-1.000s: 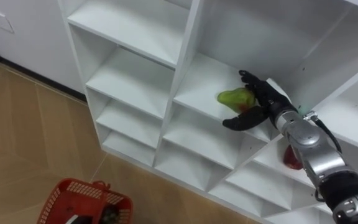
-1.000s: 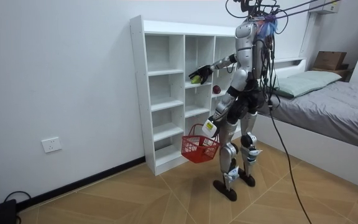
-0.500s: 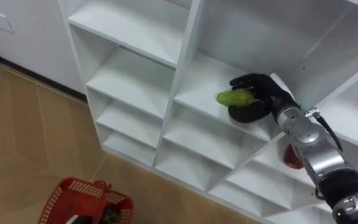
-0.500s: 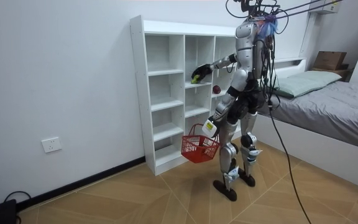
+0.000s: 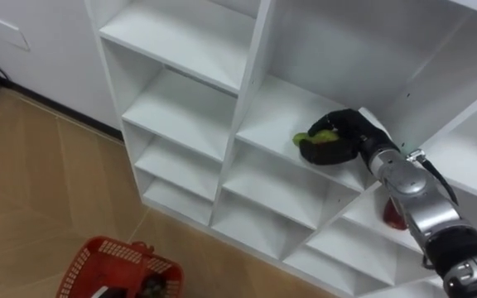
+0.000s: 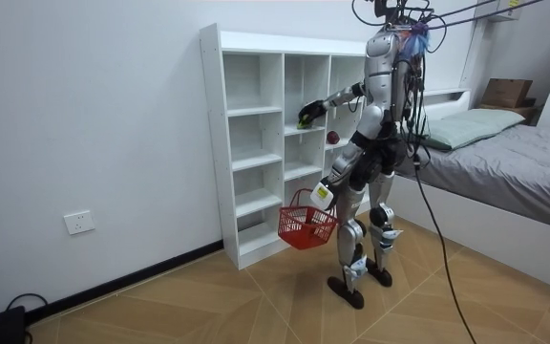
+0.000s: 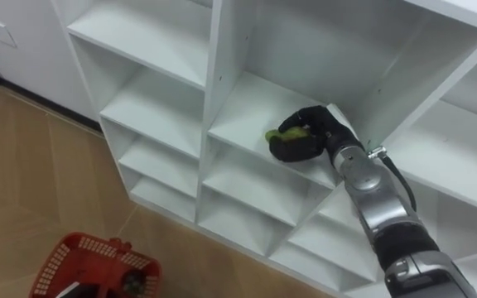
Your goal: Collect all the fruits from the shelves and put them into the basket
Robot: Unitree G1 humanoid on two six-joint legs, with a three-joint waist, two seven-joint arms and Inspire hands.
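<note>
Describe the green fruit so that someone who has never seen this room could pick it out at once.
Start at the white shelf unit against the wall and go to the upper part of its middle column. The green fruit is there, with the robot's right hand curled round it. The red fruit, lower in the next column, is untouched.
</note>
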